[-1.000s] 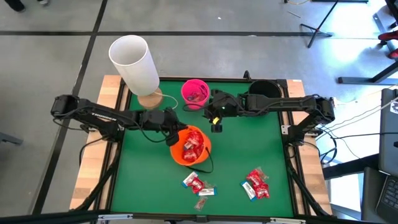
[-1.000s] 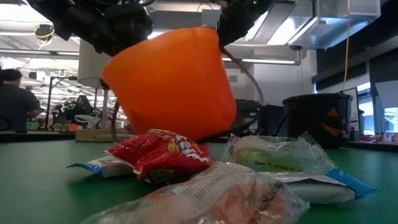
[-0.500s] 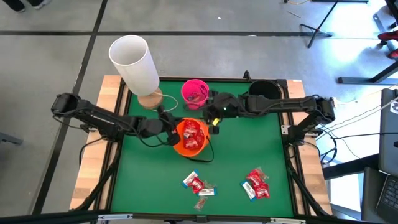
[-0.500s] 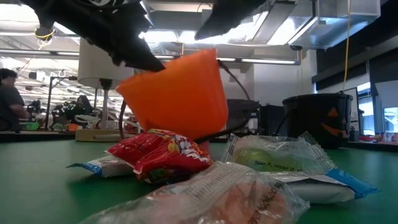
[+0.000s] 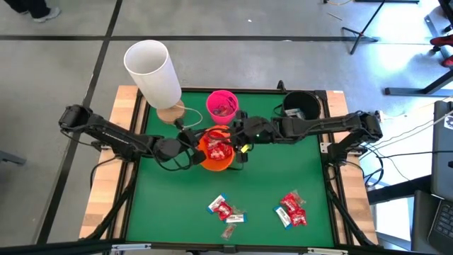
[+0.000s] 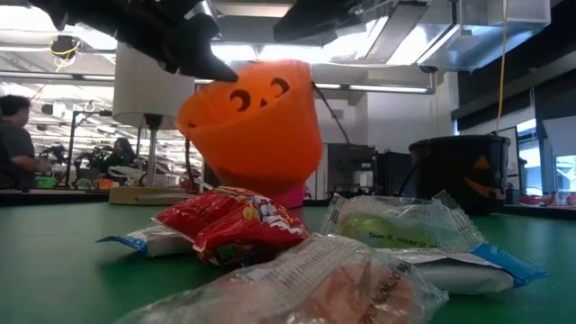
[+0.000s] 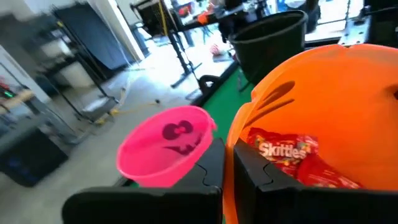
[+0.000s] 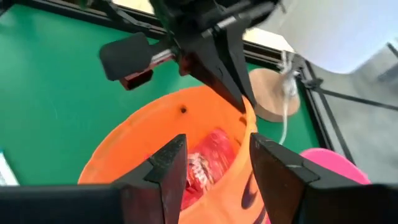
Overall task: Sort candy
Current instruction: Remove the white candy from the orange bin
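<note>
The orange bucket (image 5: 216, 150) with a black pumpkin face is up off the green table, tilted, and has red candy (image 7: 283, 149) inside. My left gripper (image 5: 192, 146) is shut on its left rim. My right gripper (image 5: 241, 144) is open at the right rim; in the right wrist view (image 8: 217, 140) one finger stands over the inside and one outside, with no touch showing. More candy lies on the table in two heaps, a left heap (image 5: 225, 210) and a right heap (image 5: 291, 209). My left gripper pinches the orange bucket's rim (image 7: 242, 121) on its left side, one finger inside above the candy and one outside. The fingers come level from the table's left. The bucket hangs tilted from that hold, lifted clear in the low view (image 6: 256, 117).
A pink bucket (image 5: 221, 105) stands just beyond the orange one, near the far edge. A black bucket (image 5: 301, 105) stands at the far right. A tall white cylinder on a round wooden base (image 5: 152, 71) rises at the far left corner. Candy wrappers (image 6: 270, 243) lie in front of the low camera.
My left gripper has carried the orange bucket toward the far edge, closer to the pink bucket, and the bucket has tipped so that its face shows in the low view. My right gripper has come up and toward the bucket's right rim.
</note>
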Controlling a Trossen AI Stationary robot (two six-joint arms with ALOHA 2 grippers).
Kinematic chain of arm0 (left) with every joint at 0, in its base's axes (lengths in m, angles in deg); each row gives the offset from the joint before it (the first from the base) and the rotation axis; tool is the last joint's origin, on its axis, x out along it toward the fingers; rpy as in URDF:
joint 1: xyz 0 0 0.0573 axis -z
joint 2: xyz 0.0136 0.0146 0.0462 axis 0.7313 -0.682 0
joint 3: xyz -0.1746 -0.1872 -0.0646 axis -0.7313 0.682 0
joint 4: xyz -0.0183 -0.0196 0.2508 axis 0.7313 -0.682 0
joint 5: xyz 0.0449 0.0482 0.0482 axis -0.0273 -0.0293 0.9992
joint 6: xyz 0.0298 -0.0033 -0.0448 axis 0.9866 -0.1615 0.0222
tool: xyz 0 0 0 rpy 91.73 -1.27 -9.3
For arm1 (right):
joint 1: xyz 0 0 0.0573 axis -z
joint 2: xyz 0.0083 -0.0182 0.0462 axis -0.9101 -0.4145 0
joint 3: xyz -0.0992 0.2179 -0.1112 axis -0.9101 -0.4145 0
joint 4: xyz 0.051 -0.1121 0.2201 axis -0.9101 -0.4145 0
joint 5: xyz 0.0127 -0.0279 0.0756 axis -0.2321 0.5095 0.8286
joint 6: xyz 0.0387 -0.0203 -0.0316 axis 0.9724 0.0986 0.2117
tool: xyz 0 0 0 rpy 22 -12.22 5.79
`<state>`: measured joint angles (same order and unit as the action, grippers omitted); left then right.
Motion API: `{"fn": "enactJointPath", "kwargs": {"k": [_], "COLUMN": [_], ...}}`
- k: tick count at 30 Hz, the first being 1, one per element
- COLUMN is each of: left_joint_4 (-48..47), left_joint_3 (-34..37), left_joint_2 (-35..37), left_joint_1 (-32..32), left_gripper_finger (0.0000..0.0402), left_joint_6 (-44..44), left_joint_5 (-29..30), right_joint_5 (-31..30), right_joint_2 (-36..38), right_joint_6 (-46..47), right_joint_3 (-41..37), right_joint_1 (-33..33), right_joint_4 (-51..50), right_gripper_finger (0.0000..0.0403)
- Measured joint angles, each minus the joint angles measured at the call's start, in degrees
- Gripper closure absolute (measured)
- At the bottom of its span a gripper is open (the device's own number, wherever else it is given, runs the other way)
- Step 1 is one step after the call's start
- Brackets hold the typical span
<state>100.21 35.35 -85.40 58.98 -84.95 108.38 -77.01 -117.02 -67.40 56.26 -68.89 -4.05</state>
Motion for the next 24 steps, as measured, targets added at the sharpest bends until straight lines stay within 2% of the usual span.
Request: {"fn": "enactJointPath", "kwargs": {"k": [6,12,24], "left_joint_4": [7.0,14.2,34.3], "left_joint_3": [0.0,0.0,0.0], "left_joint_2": [0.0,0.0,0.0], "left_joint_1": [1.1,1.3,1.3], "left_gripper_finger": [0.0401,0.0401,0.0401], "left_joint_6": [9.8,17.6,43.3], "left_joint_5": [4.4,5.1,6.3], "right_joint_5": [-7.1,-9.7,-17.6], "right_joint_2": [0.0,0.0,0.0], "right_joint_6": [-0.4,-0.4,-3.0], "right_joint_3": [0.0,0.5,3.4], "right_joint_1": [0.0,0.0,0.0], "right_joint_4": [-1.1,-1.2,-1.6], "right_gripper_finger": [0.023,0.023,0.023]}}
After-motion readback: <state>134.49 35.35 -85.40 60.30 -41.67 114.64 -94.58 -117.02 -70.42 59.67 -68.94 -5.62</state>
